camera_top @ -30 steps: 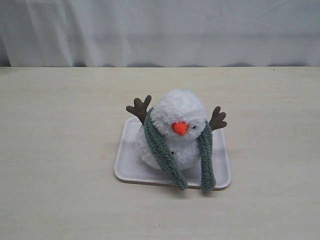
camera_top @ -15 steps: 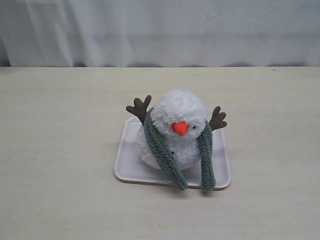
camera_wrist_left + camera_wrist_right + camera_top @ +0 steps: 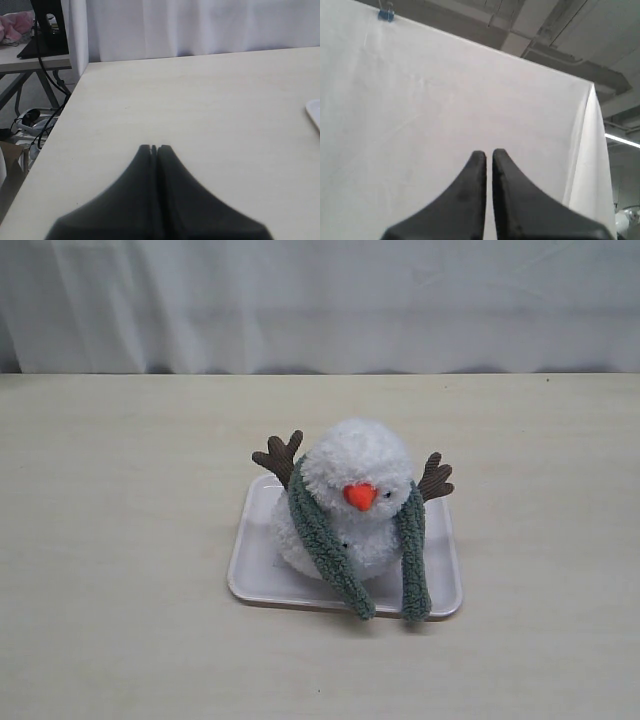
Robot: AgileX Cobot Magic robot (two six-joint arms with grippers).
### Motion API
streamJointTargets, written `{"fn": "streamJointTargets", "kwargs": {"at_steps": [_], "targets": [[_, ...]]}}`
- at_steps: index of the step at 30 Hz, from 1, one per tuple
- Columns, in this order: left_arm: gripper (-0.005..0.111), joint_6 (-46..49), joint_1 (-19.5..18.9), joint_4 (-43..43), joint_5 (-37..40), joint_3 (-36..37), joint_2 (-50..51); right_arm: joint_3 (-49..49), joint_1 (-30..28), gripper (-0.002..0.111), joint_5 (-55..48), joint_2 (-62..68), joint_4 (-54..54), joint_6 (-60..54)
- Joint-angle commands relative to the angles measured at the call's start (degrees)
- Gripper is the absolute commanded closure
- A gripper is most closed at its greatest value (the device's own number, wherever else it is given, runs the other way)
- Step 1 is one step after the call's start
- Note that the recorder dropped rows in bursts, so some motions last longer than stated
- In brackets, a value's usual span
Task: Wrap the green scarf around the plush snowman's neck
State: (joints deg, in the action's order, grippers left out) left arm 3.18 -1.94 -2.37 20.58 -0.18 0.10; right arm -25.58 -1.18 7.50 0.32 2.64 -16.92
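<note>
The exterior view alone shows the snowman upright on the tray at the centre of the table. The scarf drapes around it below the head, both ends hanging toward 6 o'clock.

Left wrist view: left gripper, jaws together, empty, above bare table.

Right wrist view: right gripper, jaws together, empty, facing the curtain.

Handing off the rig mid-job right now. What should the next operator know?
Left gripper: shut, empty, low over the table, away from the tray.
Right gripper: shut, empty, pointing up at the white curtain.
The plush snowman sits on the white tray.
Done: the green scarf lies round its neck, both ends hanging down the front, uncrossed.
Left: probably nothing, unless the ends should cross.
</note>
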Motion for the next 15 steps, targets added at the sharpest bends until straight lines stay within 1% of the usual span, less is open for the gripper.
{"fn": "streamJointTargets", "kwargs": {"at_steps": [1, 15], "targets": [[0.107, -0.18, -0.07, 0.11, -0.86, 0.18, -0.1, 5.61, -0.12, 0.104, -0.07, -0.32, 0.36, 0.25], [0.107, -0.18, -0.07, 0.11, -0.74, 0.18, -0.1, 18.0, -0.12, 0.104, -0.07, -0.32, 0.36, 0.25]]}}
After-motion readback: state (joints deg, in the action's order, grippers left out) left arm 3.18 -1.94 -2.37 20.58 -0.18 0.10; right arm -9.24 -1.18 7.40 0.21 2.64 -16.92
